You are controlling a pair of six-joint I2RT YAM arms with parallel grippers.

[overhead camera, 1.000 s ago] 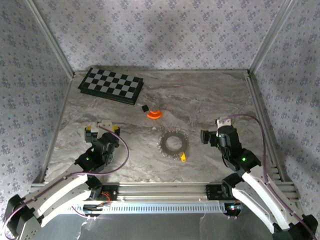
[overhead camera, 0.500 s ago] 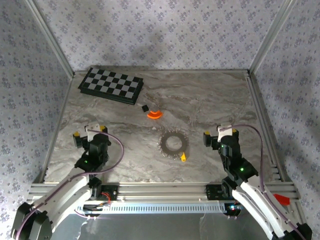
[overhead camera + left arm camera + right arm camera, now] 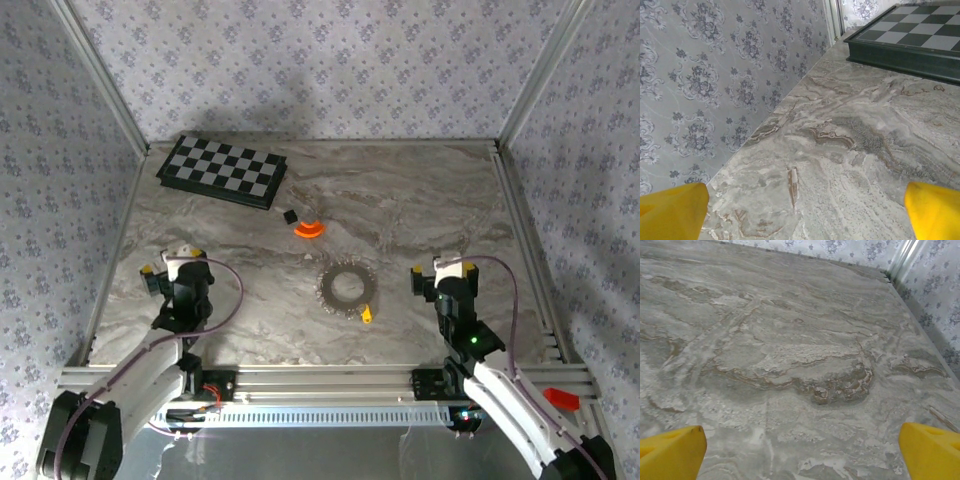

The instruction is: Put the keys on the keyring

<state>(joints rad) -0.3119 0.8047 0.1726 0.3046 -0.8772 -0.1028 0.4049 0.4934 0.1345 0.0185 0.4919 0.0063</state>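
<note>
Keyring (image 3: 346,287) sits well clear of table (image 3: 420,200) edges, keys (image 3: 367,315) seemingly touching.

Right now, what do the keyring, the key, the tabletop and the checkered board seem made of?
Keyring: silvery metal, going by its grey sheen.
Key: yellow-orange, probably plastic; too small to be sure.
Tabletop: veined grey marble look, matte, perhaps printed laminate.
Board: dark frame, smooth checkered top, plastic or wood.
</note>
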